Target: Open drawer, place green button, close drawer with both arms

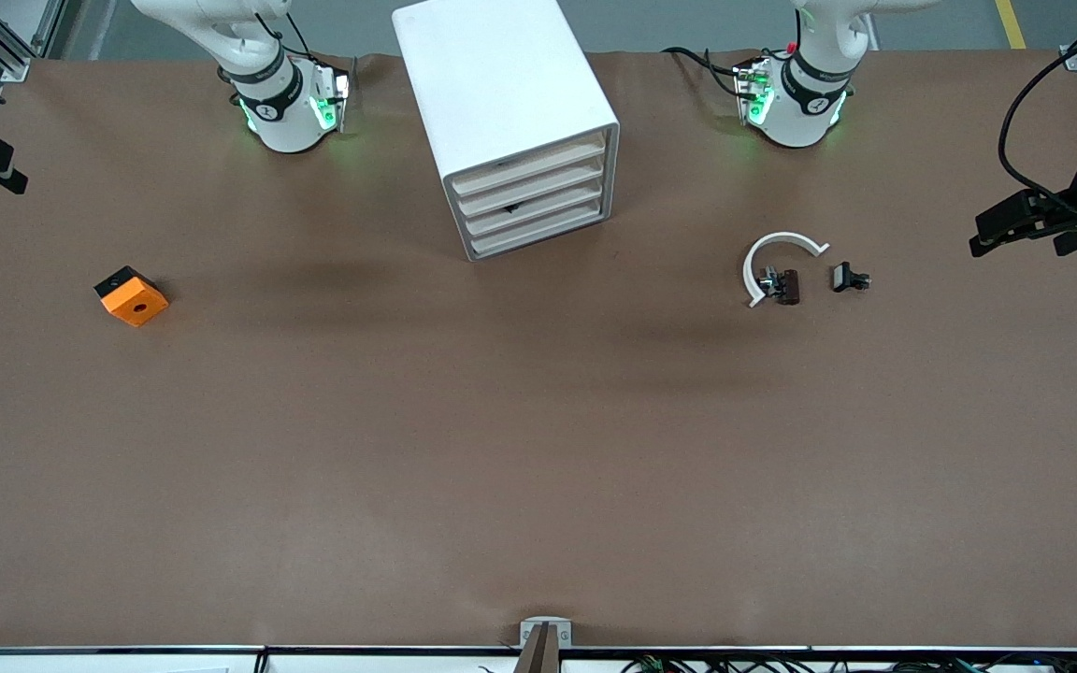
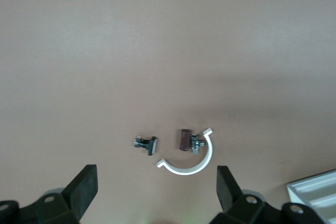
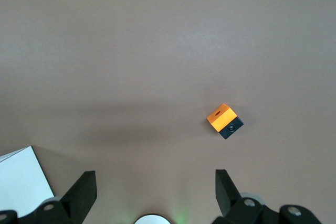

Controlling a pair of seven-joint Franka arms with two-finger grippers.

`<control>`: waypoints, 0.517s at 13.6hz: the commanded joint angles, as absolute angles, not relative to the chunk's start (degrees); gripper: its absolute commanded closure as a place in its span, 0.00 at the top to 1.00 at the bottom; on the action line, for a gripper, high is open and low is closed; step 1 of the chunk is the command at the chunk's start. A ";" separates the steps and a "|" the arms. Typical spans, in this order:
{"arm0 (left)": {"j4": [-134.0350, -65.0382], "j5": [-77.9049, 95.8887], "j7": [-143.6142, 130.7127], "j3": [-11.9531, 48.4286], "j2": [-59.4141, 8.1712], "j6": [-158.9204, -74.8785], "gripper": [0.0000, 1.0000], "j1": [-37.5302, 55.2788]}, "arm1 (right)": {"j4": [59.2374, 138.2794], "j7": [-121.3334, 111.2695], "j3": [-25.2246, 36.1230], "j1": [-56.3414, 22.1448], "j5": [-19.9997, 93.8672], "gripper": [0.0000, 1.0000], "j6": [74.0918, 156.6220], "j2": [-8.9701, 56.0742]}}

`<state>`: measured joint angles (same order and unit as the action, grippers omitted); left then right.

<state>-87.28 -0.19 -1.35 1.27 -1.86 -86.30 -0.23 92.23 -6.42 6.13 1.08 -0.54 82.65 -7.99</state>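
Table (image 1: 501, 449) covered in brown, nothing held anywhere. Right arm (image 1: 279, 98) and left arm (image 1: 796, 93) both wait, hands raised. Right gripper (image 3: 156, 179) is up over its own end of the table, fingers spread wide, empty; left gripper (image 2: 157, 177) is up over the left arm's end, also wide open and empty. White four-drawer cabinet (image 1: 501, 93) sits between the bases, all drawers closed. Orange cube (image 1: 134, 299) with a hole lies toward the right arm's end. White C-shaped ring (image 1: 780, 238) lies toward the left arm's end, brown clip (image 1: 788, 287) inside its curve. Button (image 1: 850, 277) is just beside the ring, apart from it, on its side; green cap not discernible.
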 commanded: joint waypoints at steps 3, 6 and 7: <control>-86.13 -2.37 -0.97 1.85 -2.72 -84.99 1.00 -0.35 | 93.87 -6.42 5.45 1.58 -1.49 1.00 83.23 -9.67; -86.04 -2.37 -0.88 1.85 -2.72 -84.99 1.00 -0.26 | 93.87 -6.33 5.54 1.76 -1.41 1.00 83.06 -9.67; -86.04 -2.29 -0.79 1.93 -2.72 -84.99 1.00 -0.26 | 93.87 -6.33 5.62 1.76 -1.32 1.00 82.88 -9.67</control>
<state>-87.28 -1.03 -1.35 1.39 -2.40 -86.18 -0.14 92.26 -6.42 6.12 1.08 -0.68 82.63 -8.00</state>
